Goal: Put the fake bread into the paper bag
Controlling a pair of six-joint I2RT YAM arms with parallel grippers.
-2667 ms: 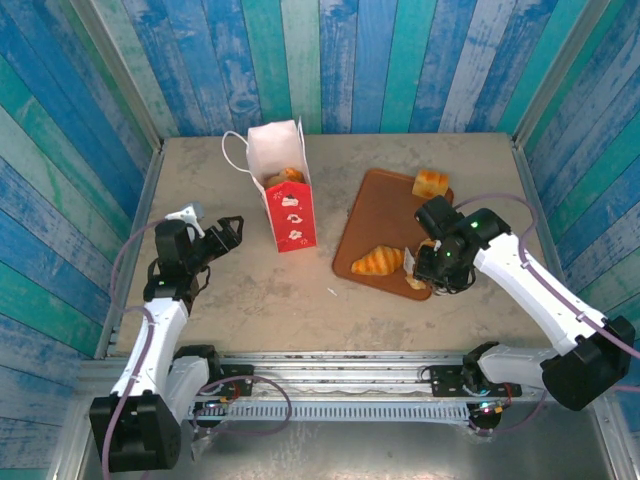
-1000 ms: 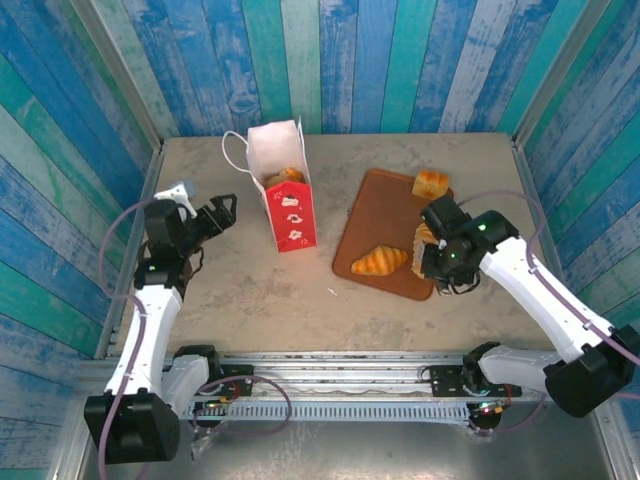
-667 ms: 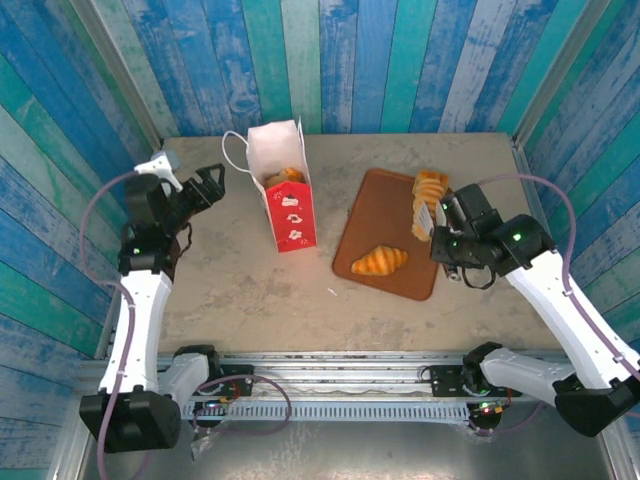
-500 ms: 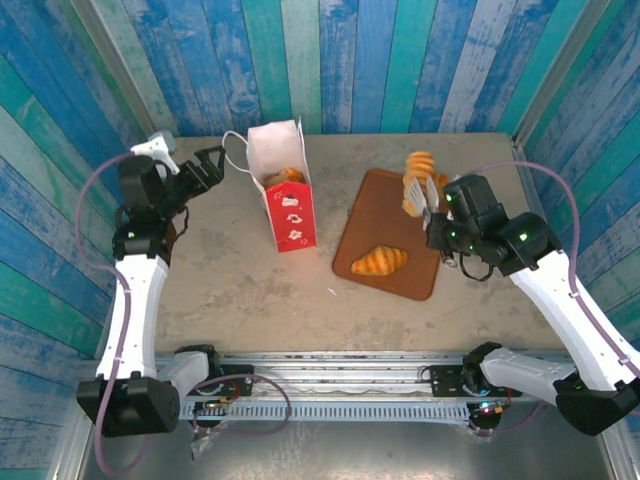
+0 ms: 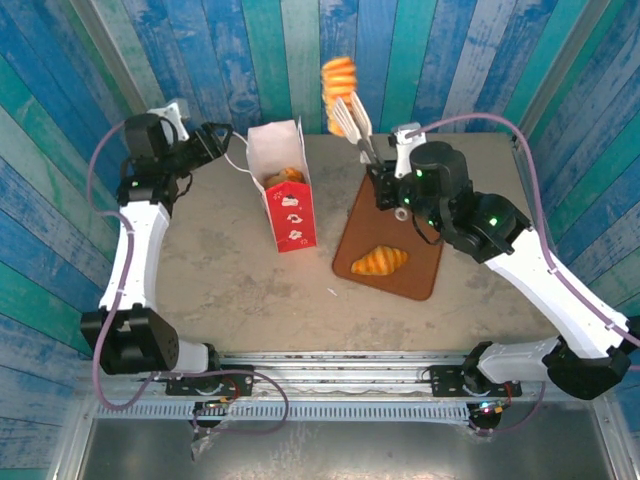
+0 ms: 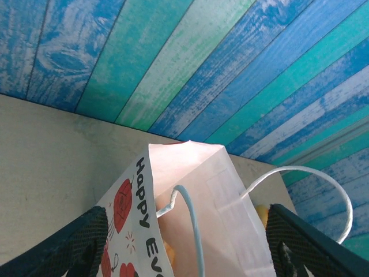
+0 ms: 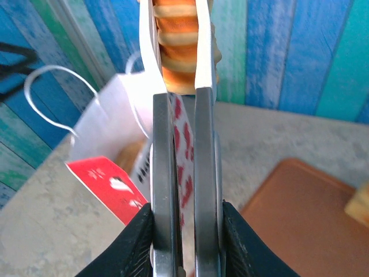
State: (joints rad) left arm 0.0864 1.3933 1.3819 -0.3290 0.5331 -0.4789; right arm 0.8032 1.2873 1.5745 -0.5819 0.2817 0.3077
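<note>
Golden roll (image 5: 338, 80) (image 5: 349, 112), pinched tight in the right gripper's tongs, hangs high, seemingly to clear the paper bag (image 5: 283, 165), while the left gripper (image 5: 210, 138) hovers spread-jawed at its mouth, probably to steady it.

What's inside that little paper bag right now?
Golden-brown bread shows at the mouth of the bag. How many pieces lie beneath cannot be told, because the bag's walls hide them.

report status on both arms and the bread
Left end effector open at paper bag. Right end effector shut on tongs gripping ridged pastry, held high beside bag. One croissant on tray. Path looks open.
</note>
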